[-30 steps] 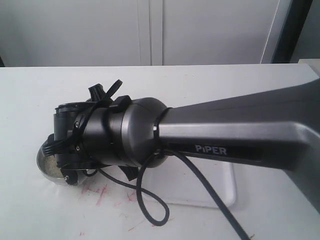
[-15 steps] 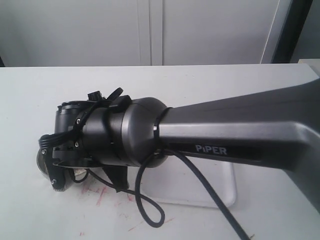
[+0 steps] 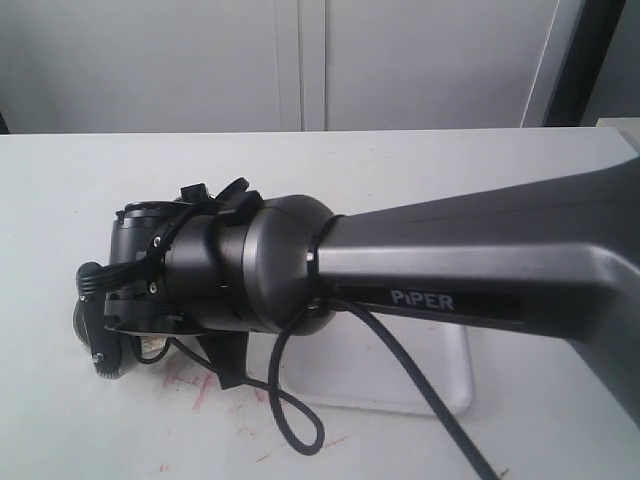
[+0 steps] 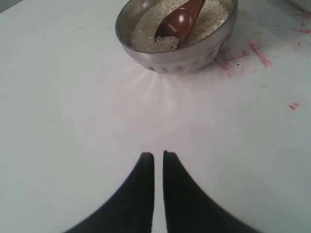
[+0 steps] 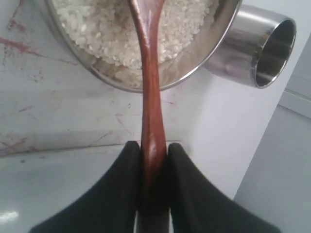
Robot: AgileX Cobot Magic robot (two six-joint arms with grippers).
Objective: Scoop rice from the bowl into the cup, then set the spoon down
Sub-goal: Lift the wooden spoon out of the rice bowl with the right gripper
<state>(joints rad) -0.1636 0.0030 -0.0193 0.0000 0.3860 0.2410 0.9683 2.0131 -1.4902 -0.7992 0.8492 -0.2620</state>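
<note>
The steel bowl [image 4: 184,56] holds a heap of pale rice [image 4: 146,34]. The oval scoop of the reddish-brown wooden spoon [image 4: 177,22] lies in the grains. My right gripper [image 5: 154,145] is shut on the spoon's slim handle [image 5: 150,87], just outside the bowl's rim [image 5: 187,79]. The small shiny cup [image 5: 252,43] stands close beside the bowl. My left gripper [image 4: 158,154] is shut with nothing in it, over bare table a short way from the bowl. In the exterior view the right arm [image 3: 400,270] hides the bowl, the spoon and the cup.
A white tray [image 3: 445,370] lies under the right arm, next to the bowl. Red marks [image 4: 257,51] stain the table near the bowl. A black cable [image 3: 290,400] loops down from the right wrist.
The right wrist has turned and shifted slightly left and down. It now covers the bowl and rice that showed at its left edge one second ago.
</note>
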